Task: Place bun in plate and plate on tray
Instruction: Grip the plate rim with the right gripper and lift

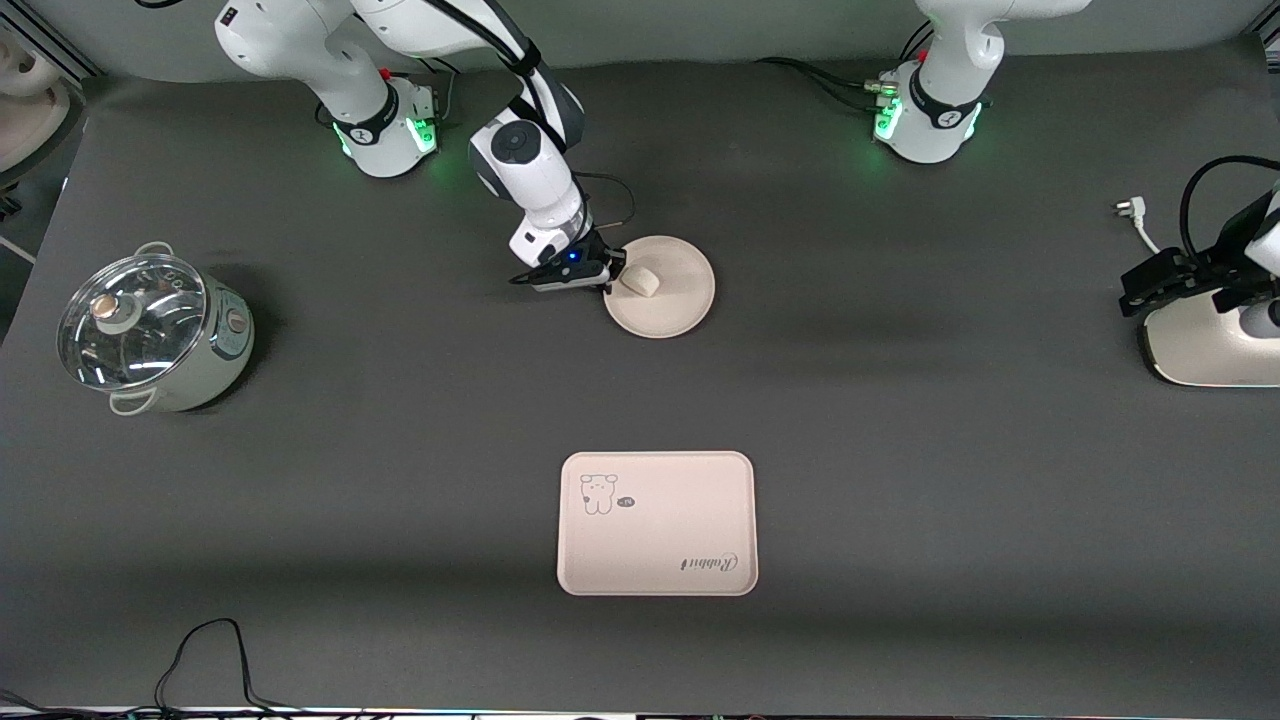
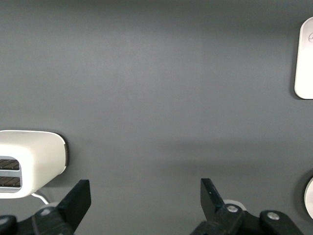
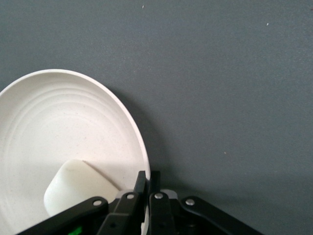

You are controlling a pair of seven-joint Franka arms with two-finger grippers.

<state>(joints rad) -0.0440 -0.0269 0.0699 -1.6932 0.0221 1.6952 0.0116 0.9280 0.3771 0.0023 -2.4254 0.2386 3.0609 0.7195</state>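
Note:
The round cream plate (image 1: 682, 300) lies on the dark table between the two arm bases, with the small white bun (image 1: 638, 281) lying in it near the rim toward the right arm's end. My right gripper (image 1: 612, 281) is shut on that rim beside the bun. In the right wrist view the fingertips (image 3: 143, 180) pinch the plate's rim (image 3: 63, 122), with the bun (image 3: 73, 188) just inside it. The tray (image 1: 657, 523) with its bear drawing lies empty, nearer the front camera than the plate. My left gripper (image 1: 1135, 298) waits open and empty over the table by the toaster (image 2: 145, 196).
A white toaster (image 1: 1210, 345) stands at the left arm's end of the table and shows in the left wrist view (image 2: 29, 161). A lidded pot (image 1: 150, 335) stands at the right arm's end. A white plug and cable (image 1: 1128, 210) lie near the toaster. The tray's edge shows in the left wrist view (image 2: 305, 58).

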